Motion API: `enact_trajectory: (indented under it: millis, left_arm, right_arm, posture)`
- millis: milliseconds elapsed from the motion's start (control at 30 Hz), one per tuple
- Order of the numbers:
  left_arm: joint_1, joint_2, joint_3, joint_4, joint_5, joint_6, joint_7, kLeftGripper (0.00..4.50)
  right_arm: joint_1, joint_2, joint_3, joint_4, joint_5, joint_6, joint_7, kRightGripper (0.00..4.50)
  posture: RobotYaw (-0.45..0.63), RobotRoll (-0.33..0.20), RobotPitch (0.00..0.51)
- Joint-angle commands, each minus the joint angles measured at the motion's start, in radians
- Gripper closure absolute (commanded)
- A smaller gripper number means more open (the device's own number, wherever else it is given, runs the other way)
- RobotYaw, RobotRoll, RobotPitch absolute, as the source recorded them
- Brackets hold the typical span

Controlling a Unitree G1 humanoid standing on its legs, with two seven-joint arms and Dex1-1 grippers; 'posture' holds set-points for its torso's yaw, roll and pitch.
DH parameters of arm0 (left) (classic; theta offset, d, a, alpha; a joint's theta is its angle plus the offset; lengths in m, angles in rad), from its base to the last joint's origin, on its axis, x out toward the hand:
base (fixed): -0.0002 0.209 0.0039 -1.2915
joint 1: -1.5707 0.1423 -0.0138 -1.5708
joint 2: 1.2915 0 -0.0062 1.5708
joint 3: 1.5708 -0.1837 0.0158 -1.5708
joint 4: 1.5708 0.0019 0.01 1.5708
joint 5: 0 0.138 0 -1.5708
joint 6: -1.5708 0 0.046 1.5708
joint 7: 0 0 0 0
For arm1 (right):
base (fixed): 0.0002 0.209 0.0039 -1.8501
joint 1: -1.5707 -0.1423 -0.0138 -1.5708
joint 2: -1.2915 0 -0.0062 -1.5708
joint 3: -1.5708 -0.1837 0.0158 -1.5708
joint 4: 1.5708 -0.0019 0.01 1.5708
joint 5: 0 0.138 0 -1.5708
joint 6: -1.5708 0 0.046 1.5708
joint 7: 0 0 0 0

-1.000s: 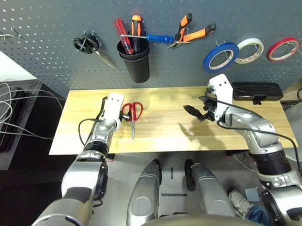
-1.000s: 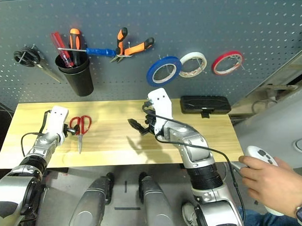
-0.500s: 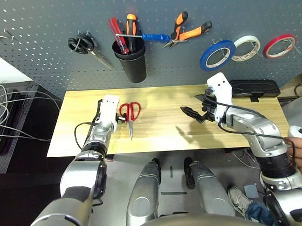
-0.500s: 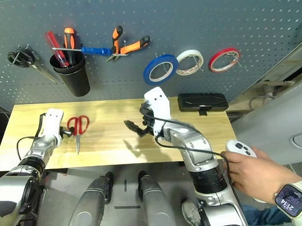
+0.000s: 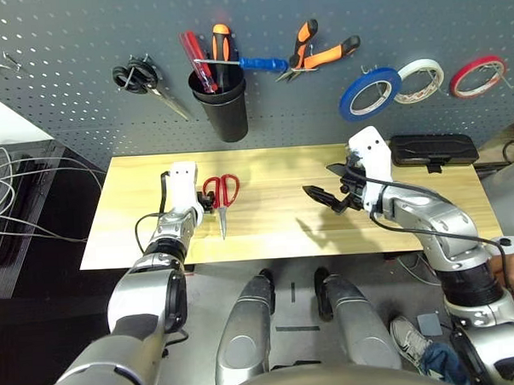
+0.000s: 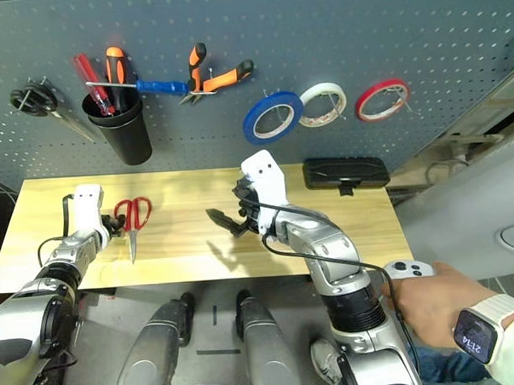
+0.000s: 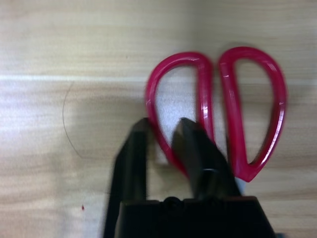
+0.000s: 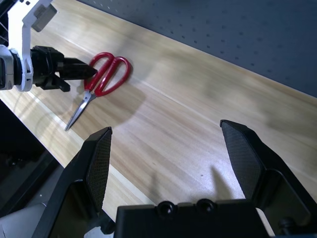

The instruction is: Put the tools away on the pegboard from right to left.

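The red-handled scissors [image 5: 223,192] lie flat on the wooden table, blades toward me. My left gripper [image 5: 205,204] rests on the table at their handles. In the left wrist view its fingers [image 7: 194,148] stand narrowly open, one inside and one outside the rim of one red loop [image 7: 159,134]. My right gripper [image 5: 320,181] hovers open and empty over the table's middle. On the pegboard [image 5: 63,47] hang the blue tape ring [image 5: 370,94], the orange-and-black pliers [image 5: 319,55] and the blue-handled screwdriver [image 5: 253,64].
Black-handled scissors [image 5: 145,78] hang at the pegboard's left beside a black cup [image 5: 223,104] of screwdrivers. White [image 5: 423,81] and red [image 5: 478,76] tape rings hang at the right. A black case [image 5: 433,151] lies at the table's back right. A person's hand [image 6: 432,291] holds a controller.
The camera has shifted a little. My right gripper has drifted slightly left, still open. The left gripper stays at the scissors' handles, and the scissors have not moved.
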Motion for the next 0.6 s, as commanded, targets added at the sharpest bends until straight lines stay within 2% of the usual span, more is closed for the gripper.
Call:
enact_trajectory:
  millis: [33, 167, 333, 467, 600]
  left_arm:
    - [0.072, -0.024, 0.003, 0.076, -0.011, 0.142, -0.003, 4.37]
    - [0.073, -0.033, 0.012, 0.052, -0.027, 0.131, -0.006, 4.44]
    - [0.104, -0.049, -0.002, -0.024, -0.018, -0.023, -0.014, 4.44]
    - [0.21, -0.081, -0.023, -0.218, -0.019, -0.268, -0.063, 4.44]
    - [0.355, -0.105, -0.045, -0.461, -0.027, -0.412, -0.09, 4.44]
  right_arm:
    - [-0.005, 0.006, 0.014, 0.011, 0.001, -0.02, 0.01, 0.0]
    - [-0.017, 0.012, 0.014, 0.036, -0.002, -0.053, 0.017, 0.0]
    - [-0.036, 0.03, 0.021, 0.07, -0.006, -0.133, 0.04, 0.0]
    - [-0.048, 0.04, 0.026, 0.09, -0.008, -0.166, 0.055, 0.0]
    - [-0.047, 0.035, 0.039, 0.105, -0.016, -0.196, 0.079, 0.0]
  posture:
    - [-0.02, 0.0, 0.272]
    - [0.0, 0.0, 0.258]
    - [0.02, 0.0, 0.242]
    - [0.04, 0.0, 0.235]
    - [0.06, 0.0, 0.23]
